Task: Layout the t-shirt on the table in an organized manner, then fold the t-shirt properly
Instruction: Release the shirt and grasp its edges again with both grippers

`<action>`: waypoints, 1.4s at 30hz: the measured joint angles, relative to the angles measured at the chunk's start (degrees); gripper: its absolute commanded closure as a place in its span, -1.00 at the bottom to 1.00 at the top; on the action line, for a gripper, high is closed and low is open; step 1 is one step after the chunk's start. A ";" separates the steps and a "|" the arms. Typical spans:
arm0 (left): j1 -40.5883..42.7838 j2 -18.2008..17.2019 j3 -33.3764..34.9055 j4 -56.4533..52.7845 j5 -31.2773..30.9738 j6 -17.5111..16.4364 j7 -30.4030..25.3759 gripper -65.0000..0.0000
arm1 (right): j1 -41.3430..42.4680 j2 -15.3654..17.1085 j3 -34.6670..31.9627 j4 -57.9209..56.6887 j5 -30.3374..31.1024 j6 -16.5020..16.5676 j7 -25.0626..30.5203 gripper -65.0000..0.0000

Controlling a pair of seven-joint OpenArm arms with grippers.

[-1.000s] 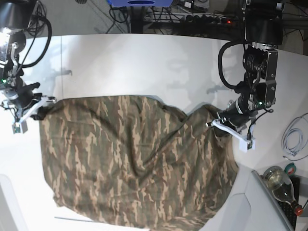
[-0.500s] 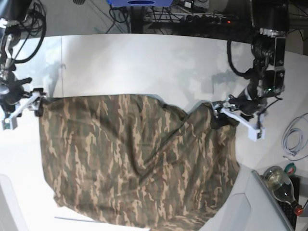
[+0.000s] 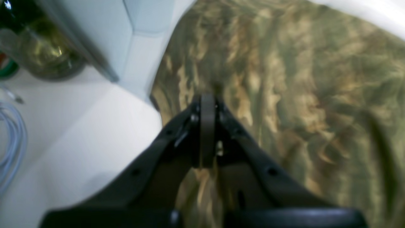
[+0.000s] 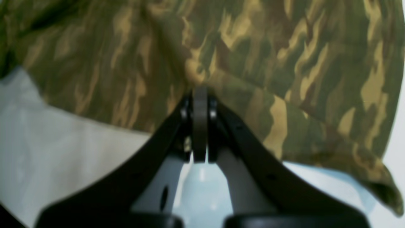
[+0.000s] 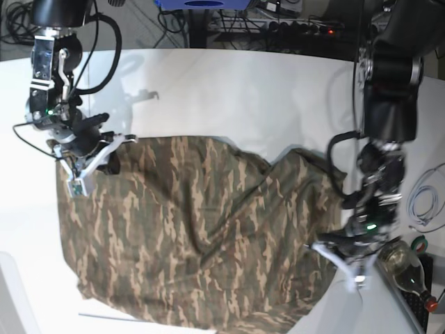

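Observation:
The camouflage t-shirt (image 5: 195, 229) lies spread across the white table (image 5: 208, 90), with soft wrinkles through its middle. My right gripper (image 5: 115, 149) is at the shirt's upper left corner. In the right wrist view it (image 4: 200, 91) is shut, with the t-shirt (image 4: 284, 63) creasing away from its tips and the hem lifted off the table. My left gripper (image 5: 318, 248) is at the shirt's right edge, low down. Its jaws (image 3: 207, 98) are shut, tips in the air above the blurred t-shirt (image 3: 300, 95) just inside the edge.
A green glass bottle (image 5: 407, 268) lies at the right, close to my left arm, with a tape roll (image 5: 419, 243) and a coiled white cable (image 5: 425, 202) beside it. A pale raised panel (image 5: 365, 296) borders the shirt's lower right corner. Cables and equipment line the far edge.
Only the left gripper left its top corner of the shirt. The right one moved inward at the upper left corner. The left one moved down the right edge toward the bottle. Both are shut again.

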 measured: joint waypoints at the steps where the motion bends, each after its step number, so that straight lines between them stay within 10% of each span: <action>1: -1.40 1.31 2.32 -4.61 2.99 0.00 -2.84 1.00 | 0.48 -0.20 0.83 -1.62 -0.02 0.00 0.24 0.95; 8: -2.45 7.82 17.55 -29.18 25.53 -0.35 -22.75 1.00 | 6.78 4.15 7.43 -15.45 -0.15 -0.09 0.63 0.98; 15: 0.55 9.20 17.18 -30.67 36.41 3.48 -25.24 1.00 | 17.42 10.73 6.86 -35.95 0.17 0.39 3.78 0.98; 22: 13.05 8.94 17.55 -9.77 40.22 4.28 -7.58 1.00 | 30.12 14.64 6.21 -57.13 0.07 0.17 12.68 0.98; 28: 17.84 14.80 17.57 1.97 38.82 0.70 2.51 1.00 | 36.20 12.72 -6.93 -60.43 0.15 -0.20 16.87 0.98; 32: 15.39 19.23 17.77 1.97 35.89 -2.23 2.84 1.00 | 34.60 11.15 -5.22 -48.54 0.59 0.28 8.20 0.97; 36: 11.02 16.04 11.10 2.64 37.03 -0.72 2.51 1.00 | 18.75 9.64 4.26 -19.17 -0.81 -1.33 -3.13 0.84; 42: 8.81 9.70 2.78 4.04 36.63 -4.37 3.23 1.00 | 0.24 -0.74 1.14 8.04 1.29 0.85 -6.82 -0.41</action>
